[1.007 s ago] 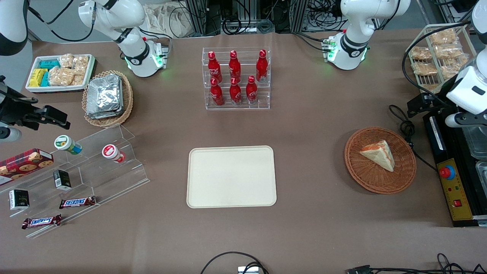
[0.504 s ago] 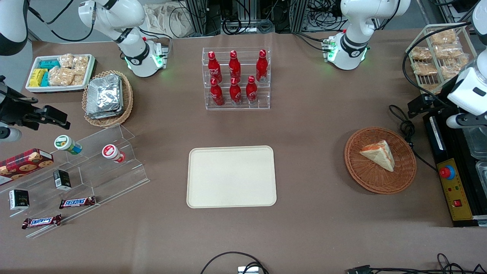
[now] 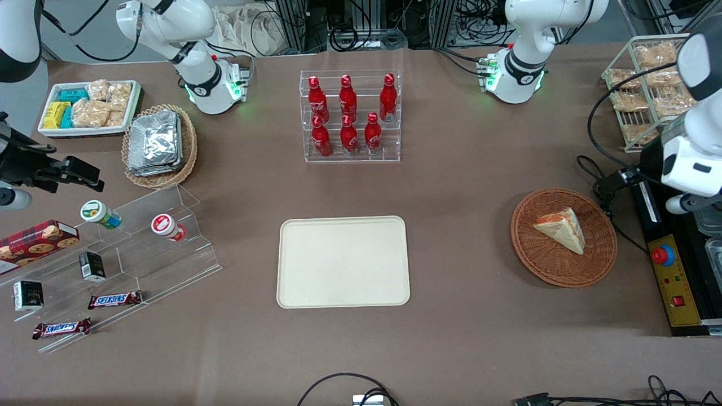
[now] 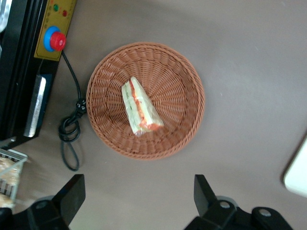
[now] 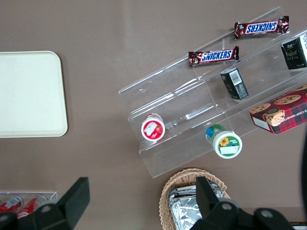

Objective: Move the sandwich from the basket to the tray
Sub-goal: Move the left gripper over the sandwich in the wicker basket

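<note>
The sandwich (image 3: pixel 560 229) (image 4: pixel 140 107) is lying on its side inside the round basket (image 3: pixel 564 237) (image 4: pixel 187 86), a little off centre toward the one o'clock part of the bowl in the front view, with its orange and green filling edge facing the working arm's end of the table. The basket is sitting on the brown table (image 3: pixel 462 186), well apart from the cream tray (image 3: pixel 343 261), which is lying at about nine o'clock from it and is carrying nothing. The gripper (image 4: pixel 139 201) is hovering above the table just beside the basket, not touching basket or sandwich, and its two black fingers (image 4: pixel 72 196) are standing wide apart with nothing between them. A coiled black cable (image 3: pixel 603 189) (image 4: pixel 71 134) is lying just beside the basket, and a black box with a red button (image 3: pixel 663 255) (image 4: pixel 53 40) is standing at the table's edge near it.
</note>
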You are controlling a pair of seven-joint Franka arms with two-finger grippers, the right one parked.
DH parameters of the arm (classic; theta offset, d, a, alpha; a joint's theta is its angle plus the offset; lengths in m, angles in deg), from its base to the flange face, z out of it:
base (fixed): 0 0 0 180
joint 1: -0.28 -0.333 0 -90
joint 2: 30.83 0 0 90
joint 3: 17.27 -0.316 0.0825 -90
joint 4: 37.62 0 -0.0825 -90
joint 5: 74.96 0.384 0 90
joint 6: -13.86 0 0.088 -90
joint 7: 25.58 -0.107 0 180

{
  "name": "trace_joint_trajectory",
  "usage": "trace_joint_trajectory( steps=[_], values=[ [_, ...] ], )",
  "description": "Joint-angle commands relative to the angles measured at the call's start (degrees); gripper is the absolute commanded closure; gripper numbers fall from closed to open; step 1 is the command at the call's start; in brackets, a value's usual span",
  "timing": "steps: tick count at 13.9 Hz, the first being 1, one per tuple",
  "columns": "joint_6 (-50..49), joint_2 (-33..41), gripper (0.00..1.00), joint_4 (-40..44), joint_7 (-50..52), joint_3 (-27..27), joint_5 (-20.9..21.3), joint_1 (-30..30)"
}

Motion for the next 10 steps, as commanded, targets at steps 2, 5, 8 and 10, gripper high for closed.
trace_joint_trajectory(
  steps=[2,5,8,10],
  values=[
    [11.63,3.78,0.00,-13.12,6.05,-0.45,0.59,-2.48],
    [20.50,3.61,0.00,-20.33,12.54,-0.45,0.59,-3.45],
    [23.78,1.59,0.00,-22.37,17.83,-0.45,0.95,-3.37],
    [25.62,-0.86,0.00,-22.46,21.42,-0.36,0.94,-3.37]
  ],
)
